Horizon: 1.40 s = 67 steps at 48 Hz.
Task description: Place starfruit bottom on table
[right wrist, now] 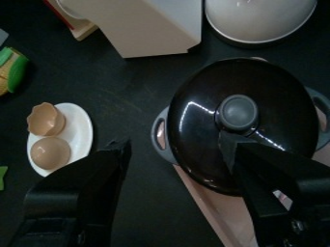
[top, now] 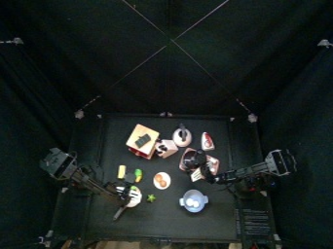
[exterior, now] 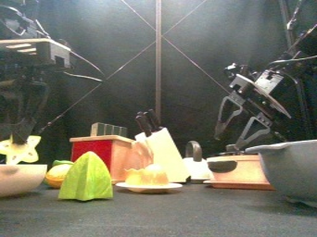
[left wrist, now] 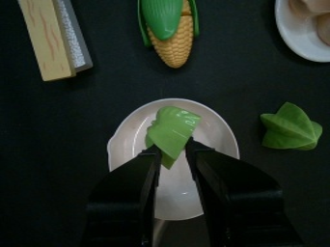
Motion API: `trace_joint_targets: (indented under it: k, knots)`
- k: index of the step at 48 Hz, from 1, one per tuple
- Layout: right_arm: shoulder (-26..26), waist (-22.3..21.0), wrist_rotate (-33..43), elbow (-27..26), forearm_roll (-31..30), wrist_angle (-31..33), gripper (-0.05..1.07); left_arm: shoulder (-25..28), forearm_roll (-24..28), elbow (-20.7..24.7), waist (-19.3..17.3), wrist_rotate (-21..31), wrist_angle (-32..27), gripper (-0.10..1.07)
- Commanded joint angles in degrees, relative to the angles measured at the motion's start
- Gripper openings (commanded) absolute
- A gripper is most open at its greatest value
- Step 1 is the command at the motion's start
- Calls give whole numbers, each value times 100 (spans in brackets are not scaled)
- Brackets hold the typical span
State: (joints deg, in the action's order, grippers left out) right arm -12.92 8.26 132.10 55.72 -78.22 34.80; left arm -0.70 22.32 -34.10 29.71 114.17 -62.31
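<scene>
My left gripper [left wrist: 177, 160] is shut on a green starfruit piece [left wrist: 172, 129] and holds it just above a white pan [left wrist: 126, 135]. In the front view the gripper [exterior: 19, 139] hangs over that pan [exterior: 15, 178] at the far left with the piece [exterior: 20, 148] in its jaws. A second green starfruit piece [left wrist: 291, 126] lies on the table beside the pan, near the front edge [exterior: 87, 178]. My right gripper [right wrist: 180, 154] is open above a black pot lid [right wrist: 236, 111], touching nothing.
A corn cob [left wrist: 172, 29] and a wooden block [left wrist: 54, 39] lie beyond the pan. A plate with egg shells [right wrist: 57, 137], a knife block [exterior: 158, 153], a red box [exterior: 102, 148], the pot on its board [exterior: 238, 168] and a grey bowl [exterior: 292, 167] crowd the middle and right.
</scene>
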Motion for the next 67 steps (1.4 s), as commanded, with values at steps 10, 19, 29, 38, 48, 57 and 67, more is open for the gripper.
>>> trace_joint_targets:
  k: [10,19,29,38,48,57,67]
  knots:
    - [-53,18,9,-105,-18,9,101,-149,343,369,114,-97,-26,67]
    - [-70,26,-18,-132,0,9,101,-9,1028,694,185,-721,211,67]
    - [-70,35,-44,-176,35,9,101,378,1397,1002,-79,-1433,932,67]
    - [-105,18,-44,-167,26,9,101,694,1688,1178,-466,-1696,1793,68]
    - [-114,18,-44,-141,18,9,101,976,1960,1222,-844,-1714,2505,69]
    - [-114,18,-44,-123,35,9,101,1046,1978,1169,-949,-1723,2830,75]
    - [-114,18,-44,-114,44,9,101,1011,2021,1107,-984,-1731,2848,84]
